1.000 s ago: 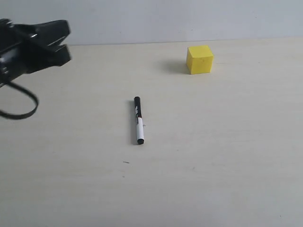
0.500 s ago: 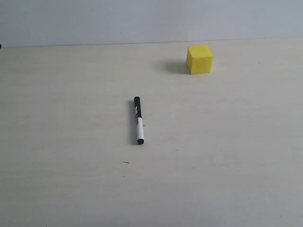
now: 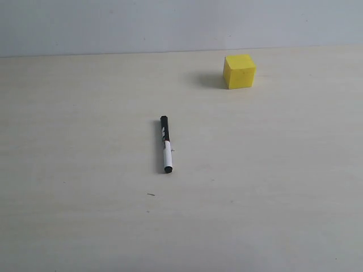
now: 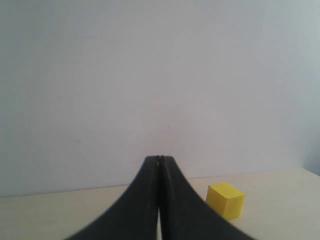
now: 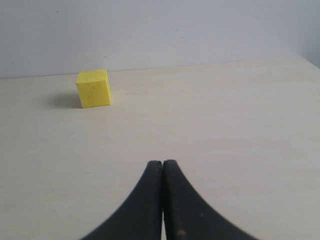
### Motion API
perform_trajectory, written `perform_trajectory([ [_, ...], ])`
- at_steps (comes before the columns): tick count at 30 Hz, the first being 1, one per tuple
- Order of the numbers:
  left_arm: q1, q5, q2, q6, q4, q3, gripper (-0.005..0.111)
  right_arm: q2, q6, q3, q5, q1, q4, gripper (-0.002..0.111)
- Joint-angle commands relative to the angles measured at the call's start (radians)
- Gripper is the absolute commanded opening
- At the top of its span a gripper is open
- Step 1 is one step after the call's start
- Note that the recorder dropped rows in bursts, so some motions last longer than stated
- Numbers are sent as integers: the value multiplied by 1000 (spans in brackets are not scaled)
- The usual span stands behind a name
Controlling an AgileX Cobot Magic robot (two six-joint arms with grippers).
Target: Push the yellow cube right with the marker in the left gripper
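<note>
The marker (image 3: 165, 144) lies flat on the pale table (image 3: 272, 187) near the middle of the exterior view, black cap end away from the camera, held by nothing. The yellow cube (image 3: 239, 71) stands at the back right, apart from the marker; it also shows in the left wrist view as the cube (image 4: 226, 199) and in the right wrist view as the cube (image 5: 93, 88). My left gripper (image 4: 160, 159) is shut and empty, its tips raised against the wall. My right gripper (image 5: 162, 163) is shut and empty above the table. Neither arm shows in the exterior view.
A plain pale wall (image 3: 170, 25) runs along the table's far edge. A small dark speck (image 3: 151, 195) lies in front of the marker.
The left gripper stood at the exterior view's left edge a second ago; it has withdrawn out of that view. Marker and cube have not moved.
</note>
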Motion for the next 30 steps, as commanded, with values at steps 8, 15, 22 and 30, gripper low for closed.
perform_trajectory([
  [8, 9, 136, -107, 67, 2, 6, 0, -5, -5, 4, -6, 1, -5, 0],
  [15, 99, 581, -369, 73, 0, 6, 0, -5, -5, 4, -6, 1, -5, 0],
  [22, 300, 1071, -781, 73, 2, 6, 0, -5, -5, 4, -6, 1, -5, 0],
  [30, 324, 1158, -860, 73, 2, 77, 0, -5, -5, 4, -6, 1, -5, 0],
])
